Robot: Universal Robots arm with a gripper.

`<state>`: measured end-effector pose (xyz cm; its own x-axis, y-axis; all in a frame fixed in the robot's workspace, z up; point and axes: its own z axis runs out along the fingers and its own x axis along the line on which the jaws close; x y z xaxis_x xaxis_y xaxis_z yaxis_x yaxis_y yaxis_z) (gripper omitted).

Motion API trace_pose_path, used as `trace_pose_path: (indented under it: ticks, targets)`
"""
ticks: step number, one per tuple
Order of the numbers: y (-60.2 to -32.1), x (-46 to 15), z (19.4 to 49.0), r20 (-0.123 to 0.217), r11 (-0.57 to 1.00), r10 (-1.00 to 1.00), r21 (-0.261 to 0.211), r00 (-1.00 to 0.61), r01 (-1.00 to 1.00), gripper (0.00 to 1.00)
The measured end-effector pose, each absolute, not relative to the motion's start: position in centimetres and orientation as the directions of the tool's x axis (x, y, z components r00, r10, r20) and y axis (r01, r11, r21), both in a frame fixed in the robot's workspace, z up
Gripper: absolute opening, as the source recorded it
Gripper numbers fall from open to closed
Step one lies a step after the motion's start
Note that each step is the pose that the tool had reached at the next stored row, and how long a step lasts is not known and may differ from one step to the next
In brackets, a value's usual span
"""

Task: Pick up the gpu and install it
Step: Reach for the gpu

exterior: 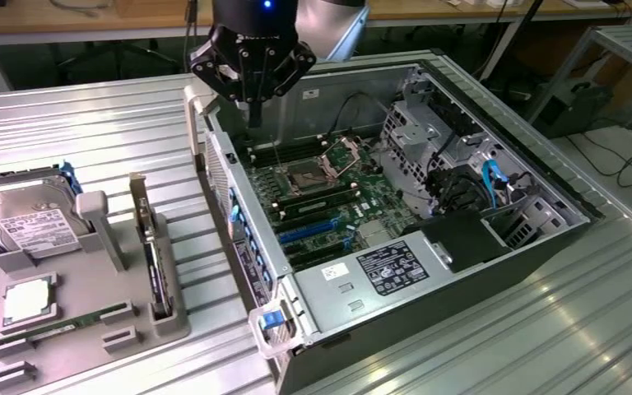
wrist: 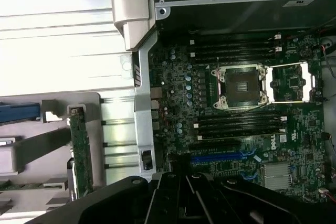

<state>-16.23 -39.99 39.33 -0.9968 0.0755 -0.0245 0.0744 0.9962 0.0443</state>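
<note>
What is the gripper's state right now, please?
Gripper: shut, holding nothing, above the open computer case.

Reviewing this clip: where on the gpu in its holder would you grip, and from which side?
Probably the gpu by its free upper long edge, coming from straight above and pinching its two flat faces. It stands on edge in a slot of the gray holder with its lower edge sunk in, leaving the top easiest to reach.

Green motherboard [exterior: 344, 206], blue slots [exterior: 310, 232], grey tray [exterior: 85, 329], gpu [exterior: 159, 276] seemingly dark green.
</note>
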Motion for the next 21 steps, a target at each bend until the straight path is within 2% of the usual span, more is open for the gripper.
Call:
trace_pose_path:
  ticks: [21]
  targets:
    - [-40.1,-18.9,39.3,-0.024,0.996,0.075,0.044,-0.997,0.074,0.11]
